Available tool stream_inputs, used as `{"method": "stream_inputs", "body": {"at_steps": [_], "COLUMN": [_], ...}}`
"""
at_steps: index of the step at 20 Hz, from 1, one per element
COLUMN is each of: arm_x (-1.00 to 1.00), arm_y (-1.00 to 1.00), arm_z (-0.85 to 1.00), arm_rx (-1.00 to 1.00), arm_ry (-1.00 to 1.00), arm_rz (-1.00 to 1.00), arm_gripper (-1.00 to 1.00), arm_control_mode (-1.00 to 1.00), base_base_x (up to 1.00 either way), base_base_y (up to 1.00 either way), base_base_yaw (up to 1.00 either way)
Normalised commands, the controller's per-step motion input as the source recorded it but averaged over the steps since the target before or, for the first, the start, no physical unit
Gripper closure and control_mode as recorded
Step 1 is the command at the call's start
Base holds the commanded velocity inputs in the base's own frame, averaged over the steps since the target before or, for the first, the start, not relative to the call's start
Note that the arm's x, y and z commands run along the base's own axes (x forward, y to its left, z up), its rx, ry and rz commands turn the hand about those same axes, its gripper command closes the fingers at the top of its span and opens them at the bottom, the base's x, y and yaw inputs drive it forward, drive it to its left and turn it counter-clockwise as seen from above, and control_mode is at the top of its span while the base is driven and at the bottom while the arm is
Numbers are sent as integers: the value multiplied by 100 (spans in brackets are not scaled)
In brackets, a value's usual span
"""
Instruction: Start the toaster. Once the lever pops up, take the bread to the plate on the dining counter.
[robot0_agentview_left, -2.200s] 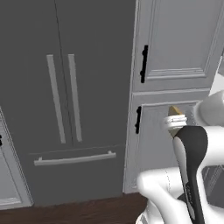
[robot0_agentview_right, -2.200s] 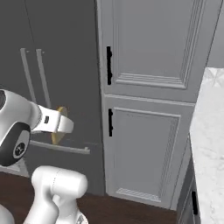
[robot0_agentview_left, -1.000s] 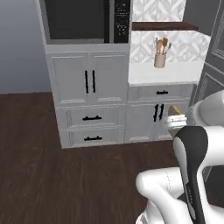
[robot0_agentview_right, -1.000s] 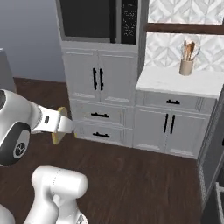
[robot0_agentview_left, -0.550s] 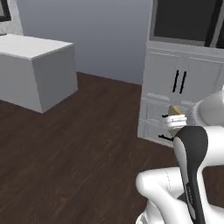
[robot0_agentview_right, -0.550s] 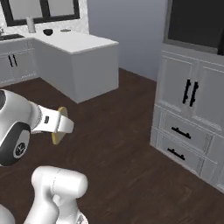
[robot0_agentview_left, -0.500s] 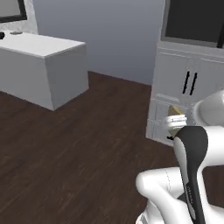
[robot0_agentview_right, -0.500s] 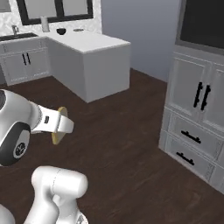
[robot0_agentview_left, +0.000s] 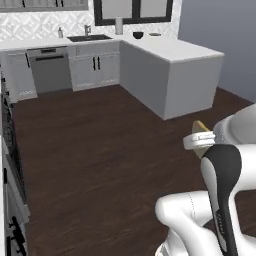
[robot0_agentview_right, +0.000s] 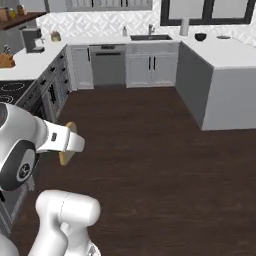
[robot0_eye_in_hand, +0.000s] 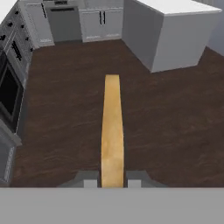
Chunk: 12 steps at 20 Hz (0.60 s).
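The bread (robot0_eye_in_hand: 112, 127) is a thin golden-tan slice seen edge-on, standing straight out from between my two fingertips (robot0_eye_in_hand: 89, 181). My gripper (robot0_eye_in_hand: 112, 180) is shut on it. From the base, the bread (robot0_agentview_left: 202, 126) pokes up behind the white hand, and the gripper (robot0_agentview_left: 202, 135) is carried high over the dark floor. On the other side the bread (robot0_agentview_right: 66, 145) hangs below the hand. The dining counter (robot0_agentview_right: 227, 55) has a white top on a grey base and stands ahead. A small pale plate (robot0_agentview_right: 223, 36) lies at its far end. The toaster is out of view.
A dark bowl (robot0_agentview_right: 200, 36) sits on the white counter near the plate. The sink and a dishwasher (robot0_agentview_right: 107, 65) line the back wall, and an oven range (robot0_eye_in_hand: 11, 94) runs down the left. Open dark wood floor (robot0_agentview_right: 150, 145) lies between me and the counter (robot0_agentview_left: 172, 50).
The whole picture has swung as the base turned, from cabinets and microwave round to the open kitchen with the white counter. The bread stays in the shut gripper, held the same way.
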Motion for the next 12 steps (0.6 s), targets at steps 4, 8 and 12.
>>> {"method": "stream_inputs", "body": {"at_steps": [4, 8, 12], "arm_x": [0, 0, 0], "arm_y": [0, 0, 0], "arm_z": [0, 0, 0], "arm_rx": [0, 0, 0], "arm_ry": [0, 0, 0], "arm_rz": [0, 0, 0], "arm_gripper": [100, 100, 100], "arm_control_mode": [100, 100, 100], "base_base_x": [100, 100, 100], "base_base_y": [-17, -53, -67], "base_base_yaw": [62, 43, 33]}}
